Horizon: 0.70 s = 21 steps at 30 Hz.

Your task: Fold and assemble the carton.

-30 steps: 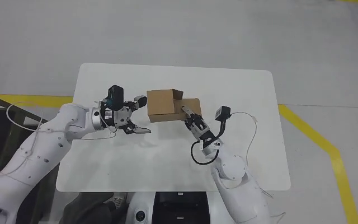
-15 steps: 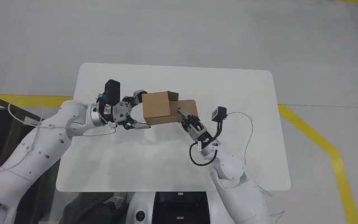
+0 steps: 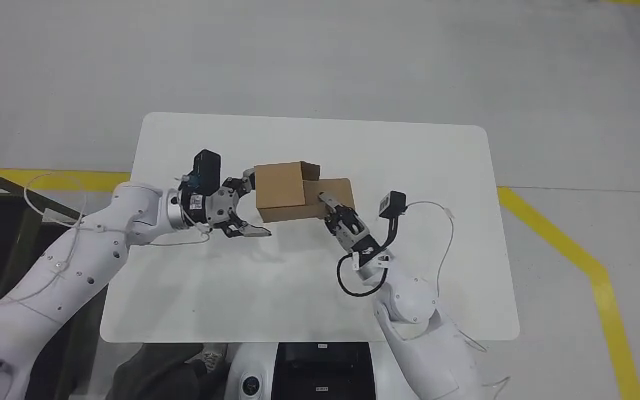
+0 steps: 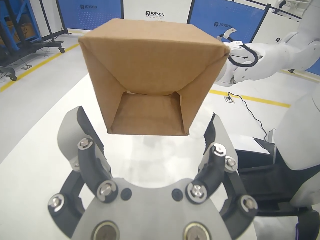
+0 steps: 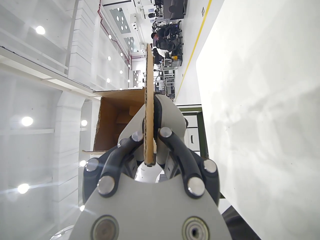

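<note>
Carton: a brown cardboard carton [image 3: 283,190] over the middle of the table, between the two grippers.
Inside the carton: from the right wrist view, the open end [image 5: 110,123] shows bare cardboard walls and a folded inner piece.
Flap: one flap [image 3: 338,191] sticks out flat from the carton's open end, toward the right arm. The right wrist view shows it edge-on [image 5: 149,96].
Right gripper: the right gripper [image 3: 328,204] is clenched on that flap, with one finger on each face of the cardboard [image 5: 151,106].
Left gripper: the left gripper [image 3: 249,204] sits just beside the carton's other end. Its fingers are spread wide and hold nothing. The left wrist view shows the carton [image 4: 150,71] straight ahead of the parted fingers [image 4: 146,114].
Near end: the end facing the left gripper seems partly folded in, with a recessed panel low down, though the angle makes this hard to judge.
Table: a white table [image 3: 300,290] with rounded corners.
Room: a pale grey floor [image 3: 320,60] with a yellow line [image 3: 560,232]. Blue panels [image 4: 90,6] stand behind the carton in the left wrist view.
Direction: the carton's long axis runs from one gripper to the other. The open end and flap point toward the right arm.
</note>
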### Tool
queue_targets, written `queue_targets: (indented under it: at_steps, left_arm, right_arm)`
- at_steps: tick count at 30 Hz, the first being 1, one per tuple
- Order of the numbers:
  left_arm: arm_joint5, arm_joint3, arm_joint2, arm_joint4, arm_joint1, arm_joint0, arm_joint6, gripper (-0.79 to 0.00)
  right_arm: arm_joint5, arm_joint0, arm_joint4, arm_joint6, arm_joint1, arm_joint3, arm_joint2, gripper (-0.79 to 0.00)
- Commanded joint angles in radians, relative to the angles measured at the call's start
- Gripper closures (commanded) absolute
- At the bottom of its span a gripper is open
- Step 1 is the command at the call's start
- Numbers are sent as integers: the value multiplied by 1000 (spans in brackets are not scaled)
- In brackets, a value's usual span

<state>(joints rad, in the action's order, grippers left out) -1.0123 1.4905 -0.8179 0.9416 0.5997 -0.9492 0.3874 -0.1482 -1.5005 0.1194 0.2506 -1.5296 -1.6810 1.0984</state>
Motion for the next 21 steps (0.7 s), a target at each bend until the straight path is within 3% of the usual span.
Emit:
queue_targets:
  at_steps: [1, 10, 13, 17, 21]
  left_arm:
    - [0, -2, 10, -1, 0, 6, 4, -785]
    - [0, -12, 56, -15, -2, 38, 12, -782]
    - [0, -16, 69, -22, -4, 47, 14, -760]
    - [0, -20, 86, -30, -6, 59, 14, -662]
    - [0, -26, 103, -40, -9, 69, 20, -665]
  right_arm:
    - [2, 1, -5, -3, 1, -1, -2, 0]
    - [10, 0, -20, -17, 6, -8, -12, 0]
    - [9, 0, -19, -19, 7, -8, -14, 0]
    - [9, 2, -14, -22, 9, -7, -15, 0]
    - [8, 4, -16, -26, 11, -6, -19, 0]
